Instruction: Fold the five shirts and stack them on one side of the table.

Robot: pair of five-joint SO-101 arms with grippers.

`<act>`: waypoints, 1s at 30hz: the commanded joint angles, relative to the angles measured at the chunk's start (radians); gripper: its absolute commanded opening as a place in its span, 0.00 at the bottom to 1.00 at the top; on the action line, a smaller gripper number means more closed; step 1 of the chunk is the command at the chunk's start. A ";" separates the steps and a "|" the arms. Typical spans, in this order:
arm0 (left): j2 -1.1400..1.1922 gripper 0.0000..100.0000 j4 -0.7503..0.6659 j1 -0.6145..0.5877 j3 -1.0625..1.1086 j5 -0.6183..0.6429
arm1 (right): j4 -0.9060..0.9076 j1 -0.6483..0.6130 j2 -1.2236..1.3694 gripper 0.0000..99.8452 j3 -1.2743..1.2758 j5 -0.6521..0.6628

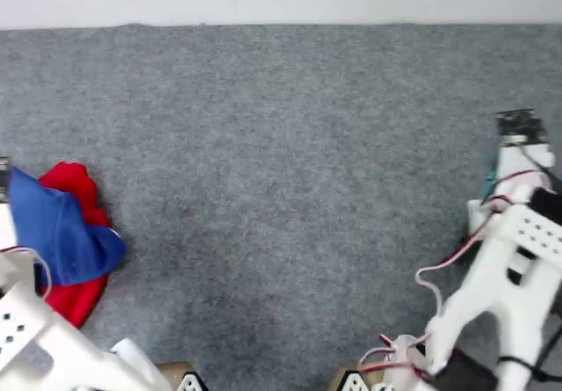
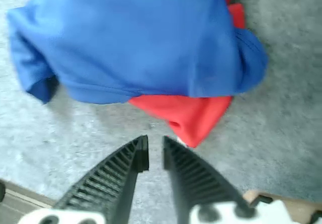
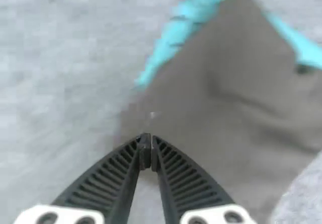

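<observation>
Left gripper — slightly parted, empty, just short of red shirt. Right gripper — pinched closed over grey shirt.

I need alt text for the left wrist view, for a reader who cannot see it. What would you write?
A crumpled blue shirt lies on top of a red shirt on the grey table. The left claw, its black fingers a little apart and holding nothing, points at the red shirt's edge.
</observation>
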 commanded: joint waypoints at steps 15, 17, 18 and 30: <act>0.290 0.18 -0.319 0.215 0.213 -0.009 | 0.326 -0.142 -0.116 0.01 -0.044 -0.012; 0.359 0.18 -0.342 0.215 0.171 -0.006 | 0.341 -0.142 -0.117 0.01 -0.044 -0.012; 0.388 0.18 -0.362 0.216 0.159 -0.006 | 0.348 -0.143 -0.119 0.01 -0.044 -0.012; 0.799 0.18 -0.566 0.304 0.150 0.008 | 0.369 -0.143 -0.122 0.01 -0.046 -0.012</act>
